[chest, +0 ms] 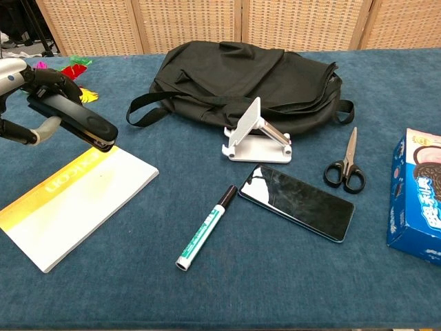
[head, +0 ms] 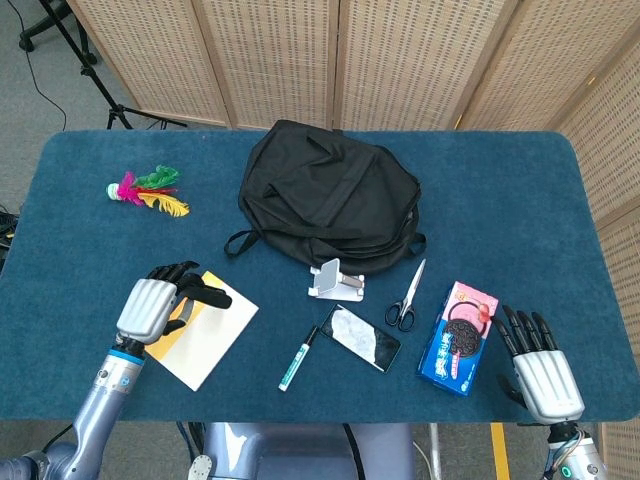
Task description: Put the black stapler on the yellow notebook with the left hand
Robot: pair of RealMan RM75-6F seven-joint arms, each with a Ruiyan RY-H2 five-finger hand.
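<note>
Head view
- Left hand (head: 150,310): fingers curled around the black stapler (head: 205,293), gripping its rear end; the stapler's free end juts toward the table's middle.
- Black stapler: held over the far end of the yellow notebook (head: 205,338); whether its tip touches the cover cannot be told from this view.
- Yellow notebook: flat on the blue table (head: 90,200), near the front left edge, partly covered by the left hand.
- Right hand (head: 535,365): at the front right corner, fingers spread and straight, holding nothing; fingertips just beside the cookie box (head: 458,337).
- Other items: black backpack (head: 325,195) at centre; feather shuttlecock (head: 145,190) at far left; phone stand (head: 335,280), scissors (head: 407,298), phone (head: 360,337) and marker (head: 299,358) in front of the backpack.

Chest view
- Left hand (chest: 31,103): only partly in frame at the left edge, wrapped around the black stapler (chest: 72,121).
- Black stapler: tilted, front tip lowest, directly above the yellow band of the yellow notebook (chest: 76,203) at its far corner; the tip is well above the cover, not touching it.
- Right hand: out of this frame.
- Other items: black backpack (chest: 241,79), phone stand (chest: 255,138), marker (chest: 205,227), phone (chest: 296,202), scissors (chest: 348,165), cookie box (chest: 420,200) at right edge.
</note>
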